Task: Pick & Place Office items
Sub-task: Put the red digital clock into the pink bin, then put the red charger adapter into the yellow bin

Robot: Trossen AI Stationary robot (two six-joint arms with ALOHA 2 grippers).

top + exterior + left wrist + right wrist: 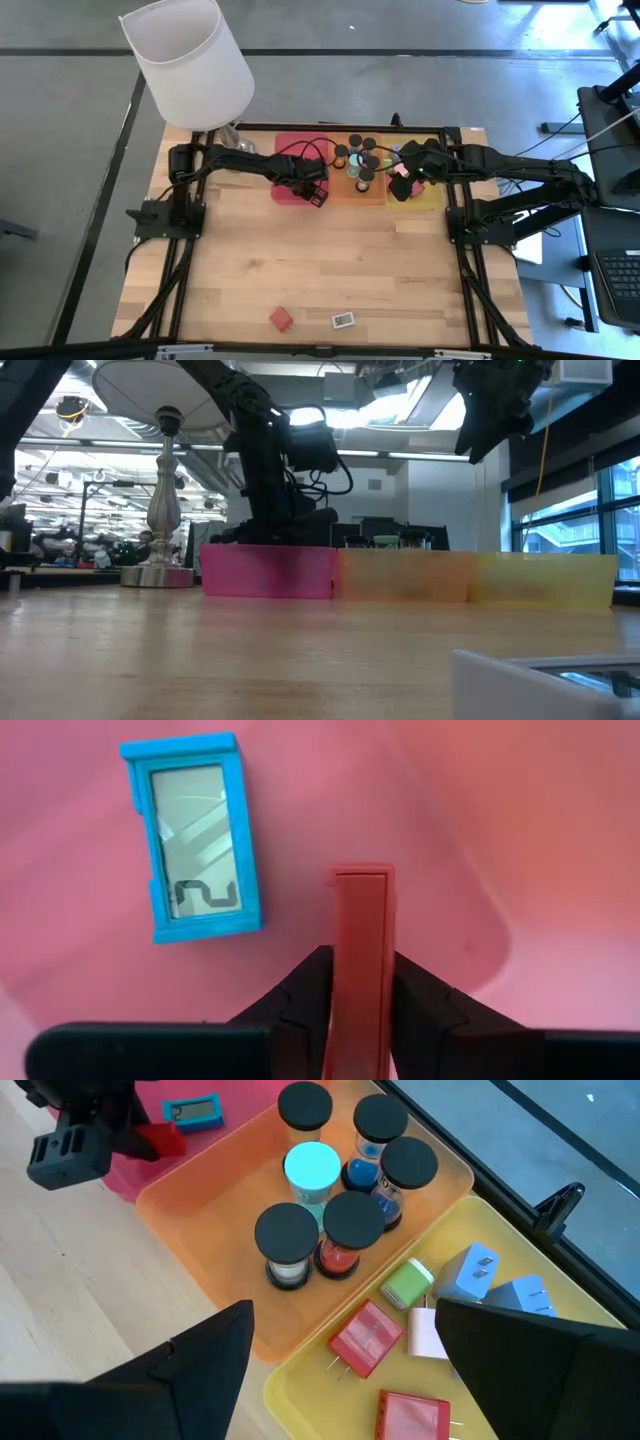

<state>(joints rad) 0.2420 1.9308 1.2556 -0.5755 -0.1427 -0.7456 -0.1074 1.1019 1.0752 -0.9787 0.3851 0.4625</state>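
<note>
My left gripper [362, 968] is low inside the pink tray [500, 820], shut on a red flat block [362, 920]. Beside it a teal flat block [195, 835] with a grey window lies flat on the tray floor. My right gripper [345, 1335] hangs open above the orange tray [190, 1210] and the yellow tray [300, 1380], holding nothing. Several black cylinders [330, 1180] stand upright in the orange tray. Red blocks, a green cube and lavender cubes lie in the yellow tray. My left gripper pinches the red block's two broad faces [360, 982] between its two fingers, at the end nearest the gripper. The fingers slant steeply down from above. The block stands on edge, running on past the fingertips toward the tray floor; whether its far end touches the floor I cannot tell.
A white-shaded lamp [190, 60] stands at the table's far left corner. A loose red block [281, 318] and a white block [343, 320] lie near the table's front edge. The bare wood between them and the trays is free.
</note>
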